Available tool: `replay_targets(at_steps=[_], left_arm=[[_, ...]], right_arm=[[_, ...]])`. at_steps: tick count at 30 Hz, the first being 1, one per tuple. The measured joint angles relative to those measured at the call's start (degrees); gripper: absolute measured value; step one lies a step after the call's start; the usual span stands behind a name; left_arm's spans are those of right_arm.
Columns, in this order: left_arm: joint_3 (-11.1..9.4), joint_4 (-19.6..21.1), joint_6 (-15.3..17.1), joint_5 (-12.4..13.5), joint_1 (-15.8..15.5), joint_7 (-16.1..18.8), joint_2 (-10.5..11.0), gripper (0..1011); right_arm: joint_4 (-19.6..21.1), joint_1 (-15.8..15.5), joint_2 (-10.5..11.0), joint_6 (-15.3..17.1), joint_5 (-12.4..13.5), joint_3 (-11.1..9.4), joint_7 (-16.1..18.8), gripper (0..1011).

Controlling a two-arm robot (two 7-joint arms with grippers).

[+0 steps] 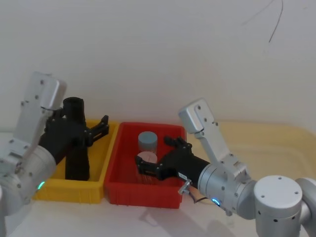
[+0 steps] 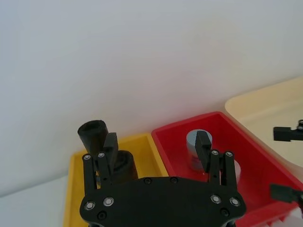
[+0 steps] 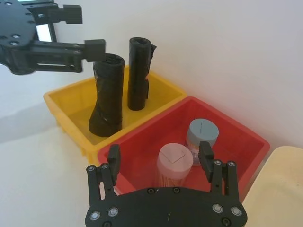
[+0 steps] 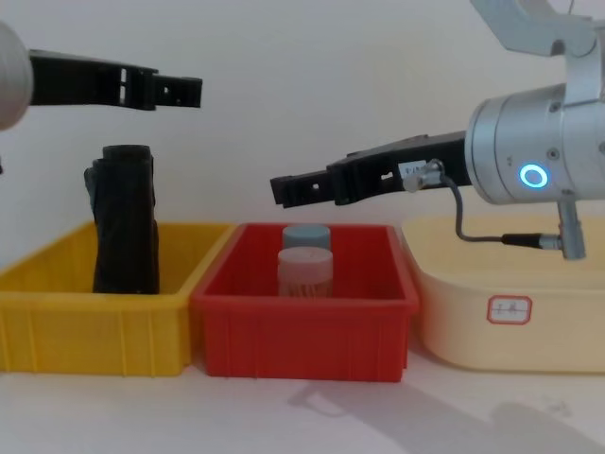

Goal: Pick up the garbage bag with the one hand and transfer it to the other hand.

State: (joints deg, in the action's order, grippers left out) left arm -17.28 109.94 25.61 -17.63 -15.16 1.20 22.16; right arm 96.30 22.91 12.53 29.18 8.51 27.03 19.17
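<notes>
Evidently a light, soft roll: the garbage bag [image 3: 106,94] stands upright in the yellow bin [image 3: 71,101], beside a slimmer black roll [image 3: 139,71].
Glossy plastic will likely squash and slip, so pinch mid-roll, above the flared base. The left end effector [image 3: 91,30] hovers wide open above its top; the right end effector [image 3: 160,156] hangs spread wide over the red bin [image 3: 236,137]. White table [image 3: 28,165], wall [image 3: 227,47] close behind.

Left black two-finger gripper [image 2: 157,139]: silver screws [image 2: 109,201] on base plate. Silver cylindrical wrist [image 1: 24,168] behind it, green-cyan ring light [image 1: 40,185]. Right black two-finger gripper [image 3: 159,152]: identical screws. Blue ring light [image 4: 533,176] and grey cable [image 4: 458,213] behind it.
</notes>
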Motion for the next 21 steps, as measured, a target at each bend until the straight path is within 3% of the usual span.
replay_targets(at_steps=[9,21], left_arm=[[5.1,3.8,2.4,-4.1,4.0,-4.3,2.4,1000],[10.1,4.3,0.1,-6.6,8.3,-9.6,6.4,1000]], right_arm=[[0.1,-0.6,-0.1,-0.5,0.8,-0.4,0.1,1000],[-0.8,-0.5,-1.6,-0.7,2.3,-1.1,-1.0,1000]])
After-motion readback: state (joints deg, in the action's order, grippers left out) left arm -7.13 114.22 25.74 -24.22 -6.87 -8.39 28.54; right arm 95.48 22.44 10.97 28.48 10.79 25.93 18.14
